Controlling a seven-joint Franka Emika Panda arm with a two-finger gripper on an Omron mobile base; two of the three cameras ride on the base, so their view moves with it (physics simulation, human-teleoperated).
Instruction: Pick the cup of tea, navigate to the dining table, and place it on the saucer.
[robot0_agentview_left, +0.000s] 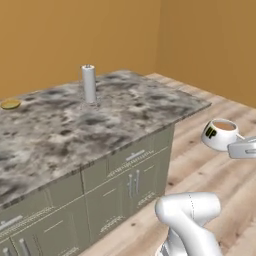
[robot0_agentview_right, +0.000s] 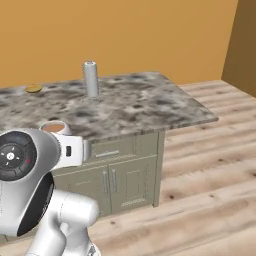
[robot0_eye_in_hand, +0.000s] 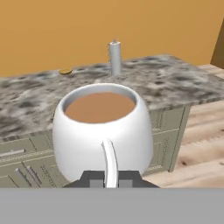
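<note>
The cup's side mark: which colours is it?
Black and yellow, on the white cup; clearest in the left base view.

white cup (robot0_eye_in_hand: 103, 131), brown tea, perhaps yellow saucer (robot0_agentview_left: 10, 104)

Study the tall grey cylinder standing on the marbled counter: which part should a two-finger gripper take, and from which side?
Grip the grey cylinder around its mid-body, coming in level from the counter's cabinet-front edge. It stands upright and slim with nothing beside it, so the jaws could likely span it; its capped top offers less to hold.
</note>
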